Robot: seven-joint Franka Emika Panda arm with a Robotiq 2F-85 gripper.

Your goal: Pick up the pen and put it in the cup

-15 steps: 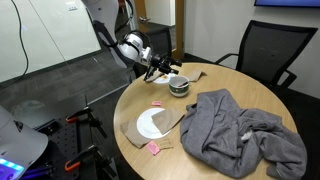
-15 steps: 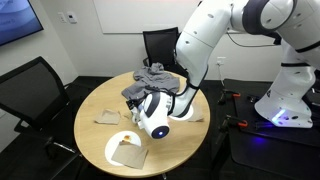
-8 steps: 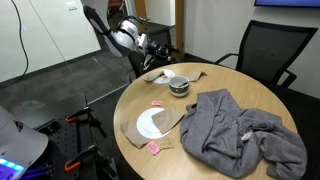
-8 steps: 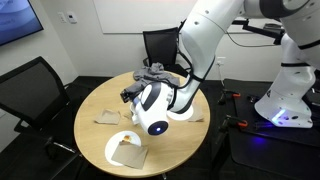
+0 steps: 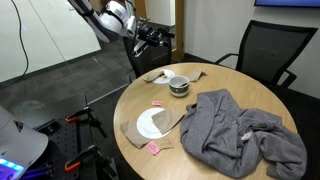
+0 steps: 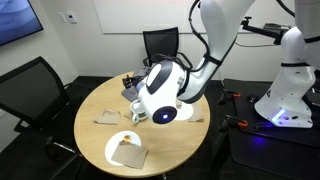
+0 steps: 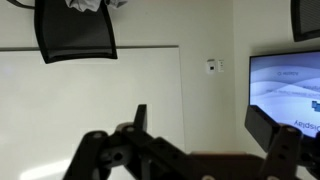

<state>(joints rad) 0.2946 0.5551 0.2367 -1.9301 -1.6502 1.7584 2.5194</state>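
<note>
In an exterior view, the white arm [image 6: 165,88] hangs over the round wooden table [image 6: 90,128], with its dark gripper [image 6: 128,80] raised above the far edge. Near the front, a white plate [image 6: 113,147] carries a brown sheet [image 6: 130,156]. 2 black chairs [image 6: 28,85] stand beyond.

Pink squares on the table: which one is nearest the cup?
The pink square between the cup and the white plate; the other pink square lies beyond the plate, away from the cup.
</note>
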